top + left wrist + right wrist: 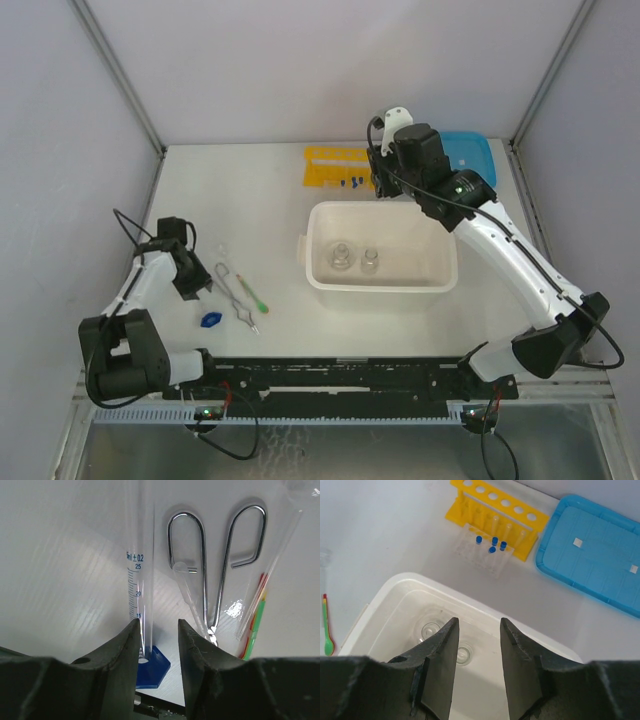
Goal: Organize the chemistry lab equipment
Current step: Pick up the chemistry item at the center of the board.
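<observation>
From my left gripper [157,630], jaws part-open and holding nothing, the clear graduated cylinder on its blue base [139,600] lay just ahead, at the inner face of the left-hand finger. Just beyond, to the right, lay the thin metal tongs [215,565] and the green-tipped stick [255,625], all unsorted. My right gripper [477,640] hung part-open and empty over the big white plastic tub [380,597], two small clear glass vessels [431,630] already inside below it. Farther off, small clear blue-capped tubes [492,545] lay against the yellow plastic tube rack [495,505], apparently awaiting racking.
</observation>
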`<move>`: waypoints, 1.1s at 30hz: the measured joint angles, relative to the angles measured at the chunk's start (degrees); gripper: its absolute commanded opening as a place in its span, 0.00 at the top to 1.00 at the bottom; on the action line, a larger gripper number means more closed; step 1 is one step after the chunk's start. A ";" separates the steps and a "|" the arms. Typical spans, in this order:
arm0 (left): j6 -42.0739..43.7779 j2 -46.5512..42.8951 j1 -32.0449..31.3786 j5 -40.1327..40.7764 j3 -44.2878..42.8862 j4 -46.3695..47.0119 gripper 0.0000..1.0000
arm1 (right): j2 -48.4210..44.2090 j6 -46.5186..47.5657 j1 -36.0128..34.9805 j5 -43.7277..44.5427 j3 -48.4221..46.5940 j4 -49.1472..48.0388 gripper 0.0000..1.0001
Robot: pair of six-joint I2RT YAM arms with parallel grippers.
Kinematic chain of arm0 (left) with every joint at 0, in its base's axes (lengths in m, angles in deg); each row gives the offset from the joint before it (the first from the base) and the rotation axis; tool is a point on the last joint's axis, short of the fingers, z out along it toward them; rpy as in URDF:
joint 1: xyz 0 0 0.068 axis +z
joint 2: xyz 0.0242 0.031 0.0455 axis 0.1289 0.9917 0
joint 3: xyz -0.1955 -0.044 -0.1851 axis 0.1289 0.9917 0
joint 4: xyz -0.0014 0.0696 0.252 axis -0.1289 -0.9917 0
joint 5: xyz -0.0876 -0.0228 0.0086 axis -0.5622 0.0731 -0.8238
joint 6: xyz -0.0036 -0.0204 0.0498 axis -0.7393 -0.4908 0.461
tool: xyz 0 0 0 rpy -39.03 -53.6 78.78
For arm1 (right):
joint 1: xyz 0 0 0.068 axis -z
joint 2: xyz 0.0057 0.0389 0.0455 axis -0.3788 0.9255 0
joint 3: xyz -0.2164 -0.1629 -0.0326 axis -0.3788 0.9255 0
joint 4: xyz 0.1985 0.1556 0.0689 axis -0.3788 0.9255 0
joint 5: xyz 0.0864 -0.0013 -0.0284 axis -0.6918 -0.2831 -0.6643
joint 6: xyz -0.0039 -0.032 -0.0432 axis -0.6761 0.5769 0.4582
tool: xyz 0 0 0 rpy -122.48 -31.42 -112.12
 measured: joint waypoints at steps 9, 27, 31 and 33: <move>1.97 4.76 1.16 -1.27 0.00 1.66 0.60 | 1.05 -0.94 2.40 -1.73 0.00 -0.07 0.62; 5.07 9.33 1.97 -3.30 -0.57 2.23 0.91 | 5.66 -2.71 6.12 -6.34 -6.54 3.10 0.61; 5.49 7.91 1.51 -3.87 -3.56 -1.49 0.95 | 10.40 -4.85 10.27 -11.85 -18.38 7.85 0.61; 5.49 5.81 0.50 -3.85 -7.45 -3.89 0.99 | 13.00 -6.12 12.52 -15.28 -24.85 10.84 0.61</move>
